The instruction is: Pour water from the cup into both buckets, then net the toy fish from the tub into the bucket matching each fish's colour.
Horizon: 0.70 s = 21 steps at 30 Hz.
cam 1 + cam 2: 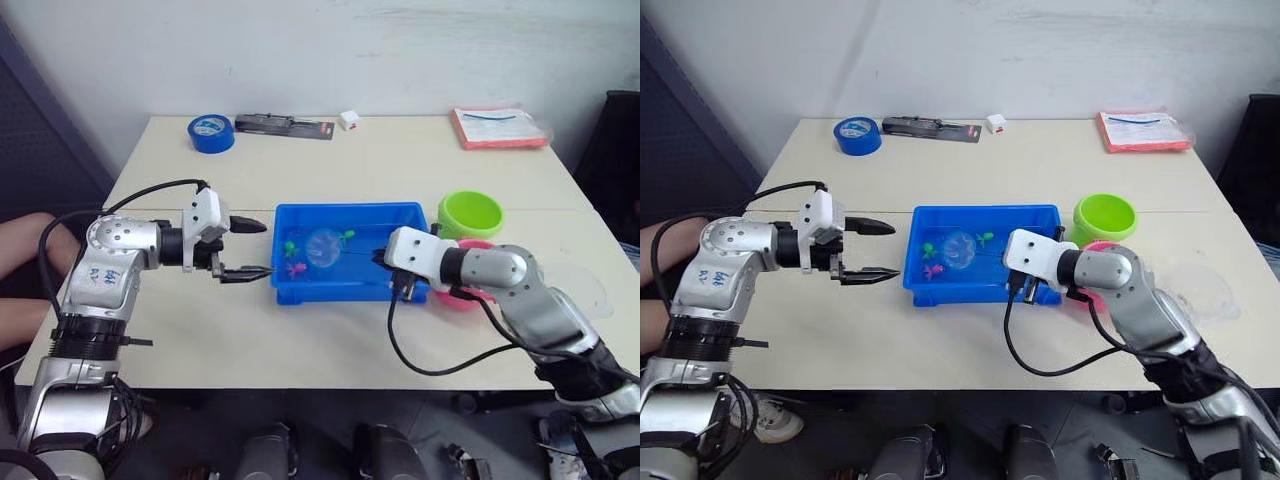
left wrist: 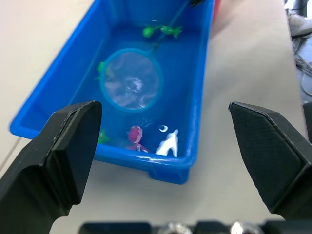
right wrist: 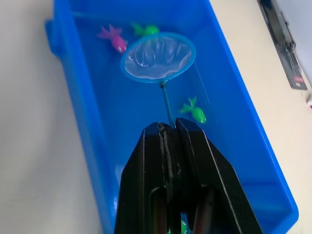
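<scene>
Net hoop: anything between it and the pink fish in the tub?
Nothing visible. The right gripper, jaws shut on the handle, holds the net in the blue tub. The pink fish lies just beside the hoop rim with only water between; a green fish sits next to it.

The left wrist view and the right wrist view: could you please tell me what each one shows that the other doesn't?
The left wrist view adds the left gripper, open and empty, facing one end of the tub. The right wrist view adds the right gripper, shut on the handle of the net, and a black tool on the table past the tub. Both share the tub, the net's hoop lying in it, a pink fish and green fish.
</scene>
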Each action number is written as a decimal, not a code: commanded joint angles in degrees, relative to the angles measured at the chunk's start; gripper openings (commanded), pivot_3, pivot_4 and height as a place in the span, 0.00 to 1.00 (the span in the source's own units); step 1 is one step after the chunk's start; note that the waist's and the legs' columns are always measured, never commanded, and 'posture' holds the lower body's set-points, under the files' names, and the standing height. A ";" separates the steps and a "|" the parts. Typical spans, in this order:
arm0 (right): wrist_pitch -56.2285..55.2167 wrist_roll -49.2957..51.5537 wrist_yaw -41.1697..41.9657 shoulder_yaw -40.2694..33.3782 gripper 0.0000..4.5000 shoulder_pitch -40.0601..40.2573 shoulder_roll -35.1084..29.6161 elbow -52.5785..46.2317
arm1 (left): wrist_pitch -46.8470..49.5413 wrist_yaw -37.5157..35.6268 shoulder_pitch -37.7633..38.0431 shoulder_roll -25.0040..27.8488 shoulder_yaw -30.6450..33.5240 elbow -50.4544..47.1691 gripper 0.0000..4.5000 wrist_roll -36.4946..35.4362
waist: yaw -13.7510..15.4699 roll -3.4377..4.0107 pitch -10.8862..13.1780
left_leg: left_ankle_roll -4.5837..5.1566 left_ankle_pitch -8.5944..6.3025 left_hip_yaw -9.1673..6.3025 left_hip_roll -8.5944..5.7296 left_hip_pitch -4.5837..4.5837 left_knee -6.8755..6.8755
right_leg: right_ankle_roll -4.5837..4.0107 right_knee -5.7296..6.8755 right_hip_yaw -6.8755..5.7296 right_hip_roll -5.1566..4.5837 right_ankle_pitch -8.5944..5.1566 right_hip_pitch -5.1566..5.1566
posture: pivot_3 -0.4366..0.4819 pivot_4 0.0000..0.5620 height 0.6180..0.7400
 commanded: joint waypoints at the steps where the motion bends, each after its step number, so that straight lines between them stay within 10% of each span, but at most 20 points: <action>1: -5.83 -4.25 -0.93 1.26 0.18 -2.15 1.13 3.55 | 4.70 -2.29 1.35 3.27 2.78 -4.29 1.00 -4.25 | -0.22 0.01 -0.01 | -0.01 0.01 0.05 0.01 0.02 -0.02 | 0.11 0.09 -0.02 0.00 0.06 -0.01 | 0.48 0.27 1.00; 21: 5.31 3.35 3.23 -3.02 0.18 1.27 12.02 0.99 | 6.35 0.57 2.25 4.73 3.47 -4.32 1.00 -4.76 | -0.11 0.00 -0.04 | -0.18 0.04 0.13 0.25 0.19 -0.16 | 0.28 0.30 -0.06 0.10 0.16 -0.08 | 0.48 0.27 1.00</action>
